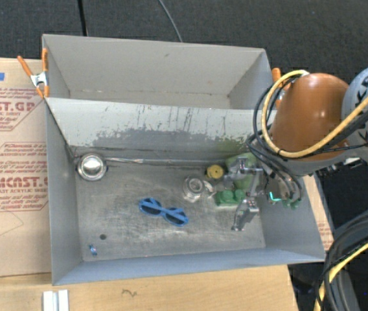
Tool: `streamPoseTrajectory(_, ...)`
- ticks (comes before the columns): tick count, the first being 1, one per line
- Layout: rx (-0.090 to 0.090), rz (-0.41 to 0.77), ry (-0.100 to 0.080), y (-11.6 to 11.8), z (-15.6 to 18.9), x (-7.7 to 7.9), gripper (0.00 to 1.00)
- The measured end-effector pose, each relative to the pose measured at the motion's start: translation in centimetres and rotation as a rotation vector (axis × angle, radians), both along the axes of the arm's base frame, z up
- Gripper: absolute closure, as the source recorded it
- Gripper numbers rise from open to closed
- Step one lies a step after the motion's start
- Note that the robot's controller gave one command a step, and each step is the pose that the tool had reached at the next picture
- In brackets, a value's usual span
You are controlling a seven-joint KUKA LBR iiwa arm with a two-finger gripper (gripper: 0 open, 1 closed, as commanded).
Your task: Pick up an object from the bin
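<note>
silver round cap [91,166]: far left, alone
blue spectacle-shaped piece [163,211]: middle, lying flat
clear ring-like piece [194,187]: right of middle
yellow disc [215,172]: near it, up-right
small blue bit [93,250]: front-left corner

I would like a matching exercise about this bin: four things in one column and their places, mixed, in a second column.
Things
1. shiny metal cup
2. blue looped piece
3. yellow disc
4. green piece

Places
A. middle of the bin floor
B. right beside the pincer
C. view's far left, at the foot of the back wall
D. at the foot of the back wall, right of the middle

Pairs: 1-C, 2-A, 3-D, 4-B
</note>
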State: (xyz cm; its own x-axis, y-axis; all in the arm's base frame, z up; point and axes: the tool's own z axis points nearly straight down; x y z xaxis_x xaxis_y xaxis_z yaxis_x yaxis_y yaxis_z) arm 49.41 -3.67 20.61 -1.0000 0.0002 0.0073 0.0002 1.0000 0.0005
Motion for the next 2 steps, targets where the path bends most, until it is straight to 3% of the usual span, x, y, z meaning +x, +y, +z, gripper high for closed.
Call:
streamPoseTrajectory(1,0.004,0.354,-0.007,9.4,-11.4,6.7,0.0)
streamPoseTrajectory(2,0.0,0.27,-0.025,10.2,-13.2,3.7,0.0)
